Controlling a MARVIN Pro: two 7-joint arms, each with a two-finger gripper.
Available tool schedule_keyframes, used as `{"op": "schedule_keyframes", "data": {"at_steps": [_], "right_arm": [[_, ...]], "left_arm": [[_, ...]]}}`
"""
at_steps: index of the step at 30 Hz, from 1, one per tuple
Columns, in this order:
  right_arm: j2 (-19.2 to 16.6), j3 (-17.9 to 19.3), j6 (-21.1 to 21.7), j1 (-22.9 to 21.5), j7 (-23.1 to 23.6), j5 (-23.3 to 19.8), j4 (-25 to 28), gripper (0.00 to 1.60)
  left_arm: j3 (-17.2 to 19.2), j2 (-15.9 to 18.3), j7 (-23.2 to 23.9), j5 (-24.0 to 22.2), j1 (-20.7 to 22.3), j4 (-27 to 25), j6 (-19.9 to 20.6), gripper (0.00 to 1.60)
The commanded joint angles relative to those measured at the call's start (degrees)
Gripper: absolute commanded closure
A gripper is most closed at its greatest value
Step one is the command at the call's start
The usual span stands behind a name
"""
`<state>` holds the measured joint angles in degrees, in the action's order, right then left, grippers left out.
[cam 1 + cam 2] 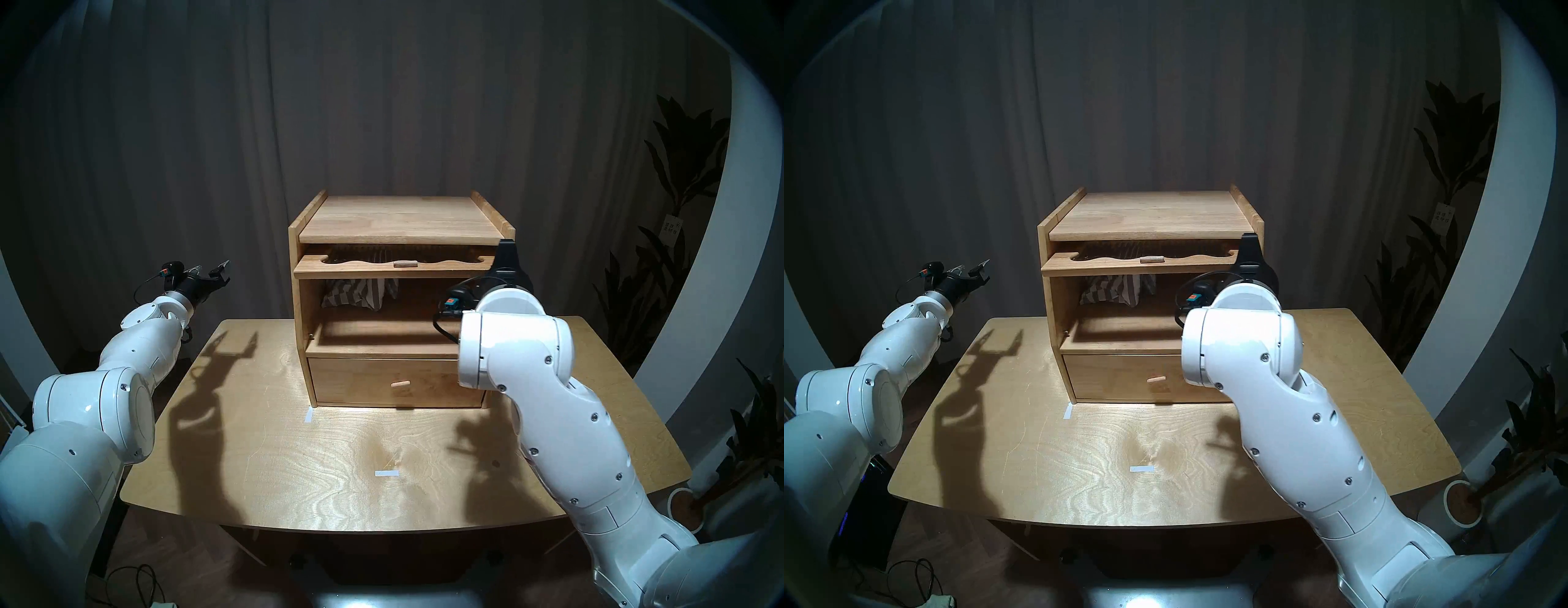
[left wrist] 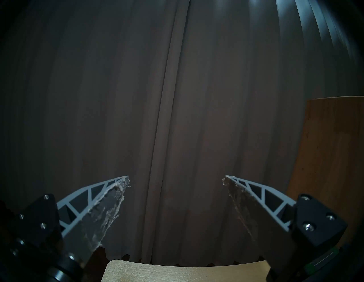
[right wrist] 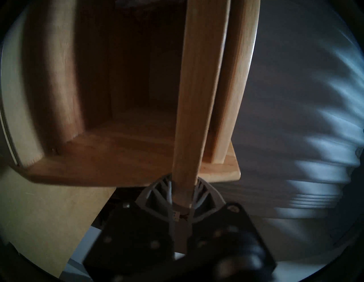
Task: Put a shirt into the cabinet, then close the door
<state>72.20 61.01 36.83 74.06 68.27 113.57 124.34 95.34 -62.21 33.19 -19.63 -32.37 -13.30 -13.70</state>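
Observation:
The wooden cabinet (image 1: 399, 216) stands at the back middle of the table. Its door (image 1: 394, 268), with the wavy ribbed window and peg handle (image 1: 405, 263), is lifted flat under the top board. The striped shirt (image 1: 360, 293) lies crumpled at the back left of the upper compartment, also in the right head view (image 1: 1119, 288). My right gripper (image 1: 505, 250) is shut on the door's right edge; the right wrist view shows the door (image 3: 193, 98) clamped in the gripper (image 3: 182, 191). My left gripper (image 1: 211, 268) is open and empty in the air left of the cabinet (image 2: 175, 179).
The drawer (image 1: 394, 382) below is shut. The table (image 1: 297, 467) has two white tape marks (image 1: 387, 473) in front of the cabinet. A dark curtain hangs behind. Potted plants (image 1: 679, 178) stand at the right. The cabinet's side (image 2: 331, 157) is right of my left gripper.

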Motion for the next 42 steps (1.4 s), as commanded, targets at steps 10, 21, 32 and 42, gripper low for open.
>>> {"op": "schedule_keyframes", "data": {"at_steps": [10, 21, 32, 42], "right_arm": [[-2.68, -1.10, -1.80, 9.82, 5.66, -1.42, 7.62, 1.60], [6.14, -11.82, -0.77, 2.85, 3.32, -1.22, 7.54, 0.00], [10.69, -14.89, -1.84, -4.48, 1.34, 5.42, 2.62, 0.00], [4.00, -9.62, 2.37, -3.33, -5.94, 10.69, -1.59, 0.00]], "left_arm": [[0.10, 0.13, 0.09, 0.00, 2.94, 0.28, -1.14, 0.00], [0.16, 0.15, 0.21, 0.07, 2.84, 0.26, -1.18, 0.00], [0.15, 0.14, 0.29, 0.15, 3.19, 0.76, -1.46, 0.00], [0.11, 0.15, 0.37, 0.24, 3.59, 1.40, -1.81, 0.00]]}}
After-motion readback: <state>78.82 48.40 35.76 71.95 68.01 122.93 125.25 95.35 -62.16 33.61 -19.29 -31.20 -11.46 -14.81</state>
